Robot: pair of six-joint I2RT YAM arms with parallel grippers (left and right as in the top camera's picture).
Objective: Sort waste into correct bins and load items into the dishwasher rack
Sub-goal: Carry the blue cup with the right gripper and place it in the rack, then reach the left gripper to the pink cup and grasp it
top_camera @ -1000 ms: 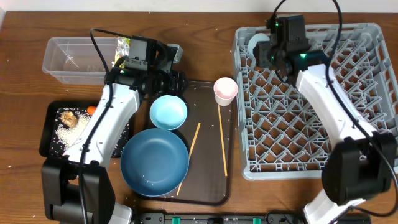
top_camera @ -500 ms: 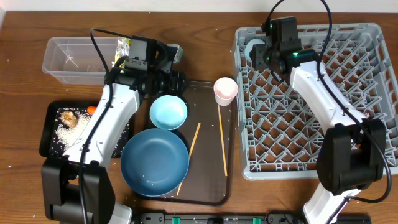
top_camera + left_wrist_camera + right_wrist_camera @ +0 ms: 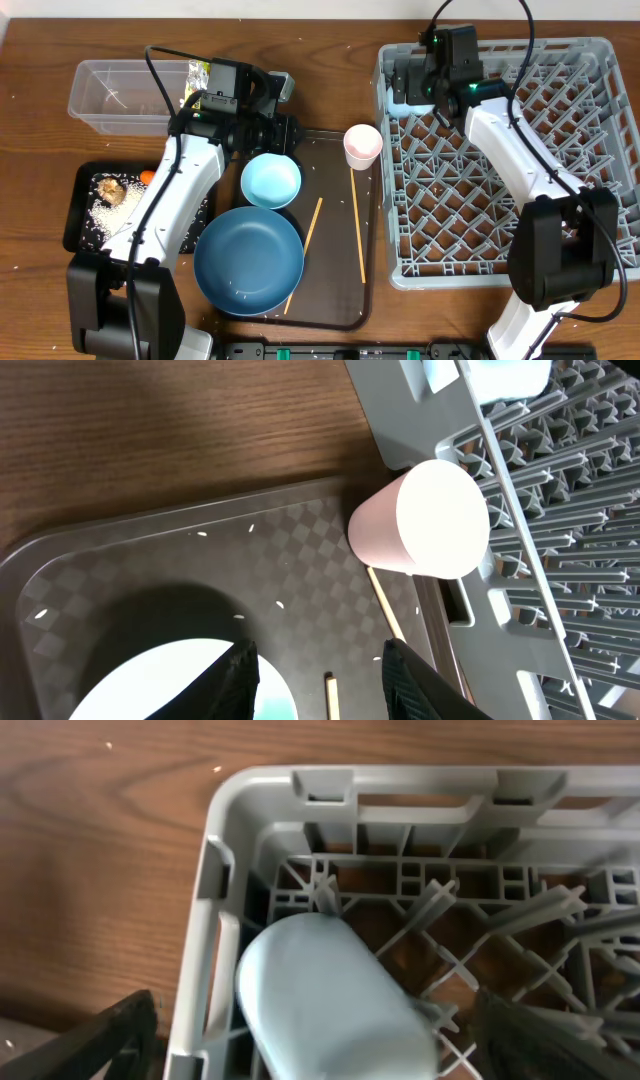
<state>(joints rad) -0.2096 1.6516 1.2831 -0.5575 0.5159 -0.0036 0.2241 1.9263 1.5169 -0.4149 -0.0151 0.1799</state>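
My right gripper stands wide open over the back-left corner of the grey dishwasher rack. The light-blue cup lies on its side between the spread fingers, resting on the pegs. My left gripper hovers open over the back of the brown serving tray, nothing between its fingers. Just below it is the light-blue bowl. The pink cup stands on the tray's back right corner. The dark-blue plate and two chopsticks also lie on the tray.
A clear tub sits at the back left with a yellow-green wrapper at its right end. The black tray at the left holds rice, a brown lump and a carrot.
My right gripper has moved to the rack's back-left corner and opened wide, letting go of the light-blue cup there. The left arm has not moved.
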